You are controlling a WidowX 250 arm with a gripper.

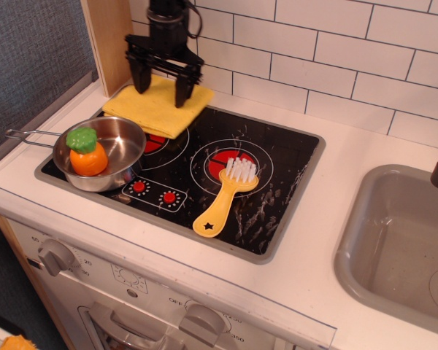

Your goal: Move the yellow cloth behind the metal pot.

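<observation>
The yellow cloth is already behind the metal pot. The gripper is spread wide and looks pressed on it, gripping nothing. I'd lift straight up so nothing drags.

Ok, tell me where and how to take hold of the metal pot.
Grip the metal pot by its long wire handle, coming from above with the tool's fingers across the wire. The handle sticks out to the left, free of everything, while the bowl holds a toy carrot and the yellow cloth crowds its back rim, so the rim looks like a poorer choice.
</observation>
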